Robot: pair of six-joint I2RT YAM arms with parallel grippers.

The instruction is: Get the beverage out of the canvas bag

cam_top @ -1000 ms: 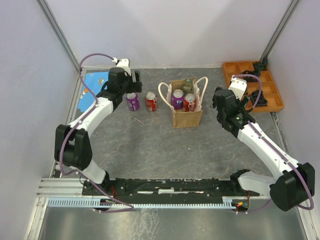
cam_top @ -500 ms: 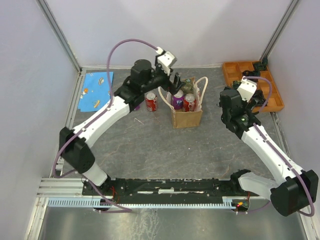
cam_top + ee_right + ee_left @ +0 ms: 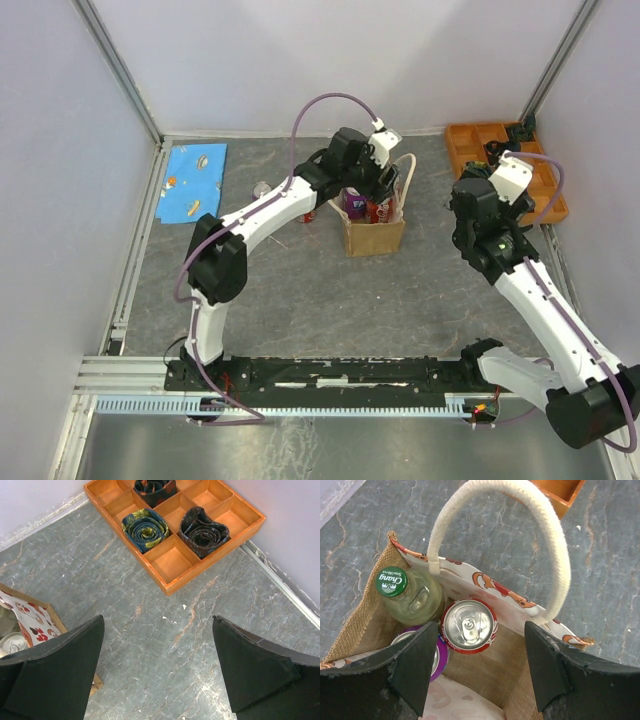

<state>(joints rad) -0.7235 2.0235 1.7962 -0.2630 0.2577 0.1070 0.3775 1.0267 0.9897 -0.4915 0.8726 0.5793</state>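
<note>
Top external view, reading from the left: the left arm has swung away from the can point(image 3: 262, 188) standing on the table point(image 3: 300, 290) and now reaches over the canvas bag point(image 3: 375, 238), which stands upright mid-table. On its wrist camera the left gripper point(image 3: 480, 636) hangs above the bag's mouth with its jaws spread, one finger to each side of the red can point(image 3: 469, 625) and apart from it — nothing is pinched yet. That can stands in the bag beside a green-capped bottle point(image 3: 391, 581) and a purple can point(image 3: 439, 656), with one cream handle point(image 3: 555, 550) arching behind. Further right, the right arm has drawn back toward the orange tray point(image 3: 505, 165); the right gripper point(image 3: 157, 622) is spread wide over bare table, holding nothing. By my reading the left arm is lined up for another drink, likely the red can, and a straight descent and squeeze come next.
</note>
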